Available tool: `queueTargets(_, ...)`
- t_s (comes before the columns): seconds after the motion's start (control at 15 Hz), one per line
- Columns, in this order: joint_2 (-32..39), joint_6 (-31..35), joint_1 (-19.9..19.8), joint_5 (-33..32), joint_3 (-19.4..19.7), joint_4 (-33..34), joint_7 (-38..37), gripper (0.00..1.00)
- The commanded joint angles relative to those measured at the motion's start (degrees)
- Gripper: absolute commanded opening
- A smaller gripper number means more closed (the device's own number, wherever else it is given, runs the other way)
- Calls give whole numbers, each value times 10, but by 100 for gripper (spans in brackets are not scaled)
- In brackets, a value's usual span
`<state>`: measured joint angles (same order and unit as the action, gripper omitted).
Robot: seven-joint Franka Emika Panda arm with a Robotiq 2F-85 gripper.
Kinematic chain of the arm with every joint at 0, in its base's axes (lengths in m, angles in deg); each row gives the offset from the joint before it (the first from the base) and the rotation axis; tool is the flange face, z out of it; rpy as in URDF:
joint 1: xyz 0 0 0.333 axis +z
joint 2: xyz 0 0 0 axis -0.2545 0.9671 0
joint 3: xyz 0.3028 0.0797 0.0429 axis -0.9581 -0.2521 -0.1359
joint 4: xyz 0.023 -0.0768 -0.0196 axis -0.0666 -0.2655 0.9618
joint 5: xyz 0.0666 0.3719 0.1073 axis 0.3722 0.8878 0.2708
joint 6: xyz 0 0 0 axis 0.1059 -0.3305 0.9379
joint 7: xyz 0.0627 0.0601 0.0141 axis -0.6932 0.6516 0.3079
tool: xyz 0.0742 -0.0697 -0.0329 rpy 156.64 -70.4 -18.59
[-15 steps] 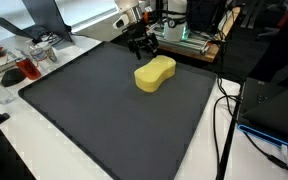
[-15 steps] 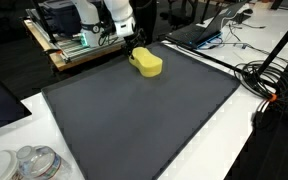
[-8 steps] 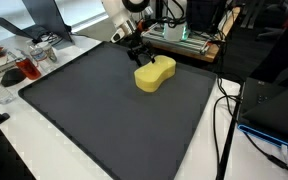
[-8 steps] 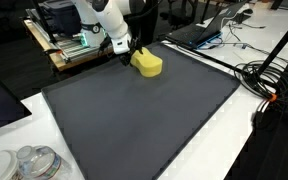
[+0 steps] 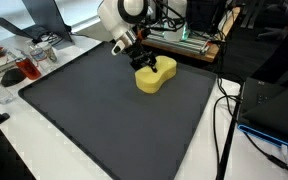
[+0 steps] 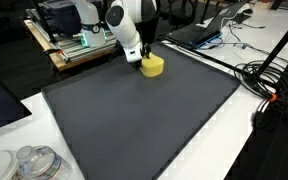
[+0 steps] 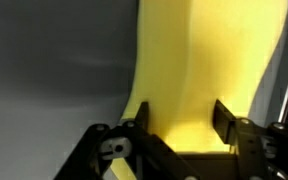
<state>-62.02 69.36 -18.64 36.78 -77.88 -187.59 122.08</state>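
Observation:
A yellow peanut-shaped sponge (image 5: 158, 78) (image 6: 155, 67) lies near the far edge of a dark grey mat (image 5: 84, 120) (image 6: 144, 120). My gripper (image 5: 146, 65) (image 6: 144, 58) reaches down over the sponge's middle. In the wrist view the sponge (image 7: 204, 60) fills the gap between the jaws of the gripper (image 7: 181, 122). The black fingers (image 7: 227, 122) press into its top face at the narrow waist. The sponge still rests on the mat.
Jars and a red can stand off the mat's corner, and plastic containers (image 6: 34, 160) sit at the near corner. Cables (image 5: 224, 120) (image 6: 269, 80) run along the mat's side. A wooden rack with electronics (image 5: 184, 40) stands behind the arm.
The arm has swung from behind the mat down onto the sponge. The jaws, wide a moment ago, are closing on the sponge's top.

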Motion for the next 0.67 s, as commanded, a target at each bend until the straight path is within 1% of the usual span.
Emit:
queueTargets(0.0,22,-13,-1,-8,-12,32,-28,34)
queueTargets(0.13,5,-13,7,-25,-10,27,-53,23)
queueTargets(0.2,-3,-11,10,-35,-10,25,-67,16)
queueTargets(0.27,-15,-8,16,-53,-8,20,-88,11)
queueTargets(0.33,-32,-6,22,-78,-4,14,-113,4)
queueTargets(0.47,-65,1,36,-150,3,6,-180,0)
queueTargets(0.53,-82,0,40,-191,5,4,-216,3)
queueTargets(0.6,-103,-4,62,-242,24,2,-260,3)
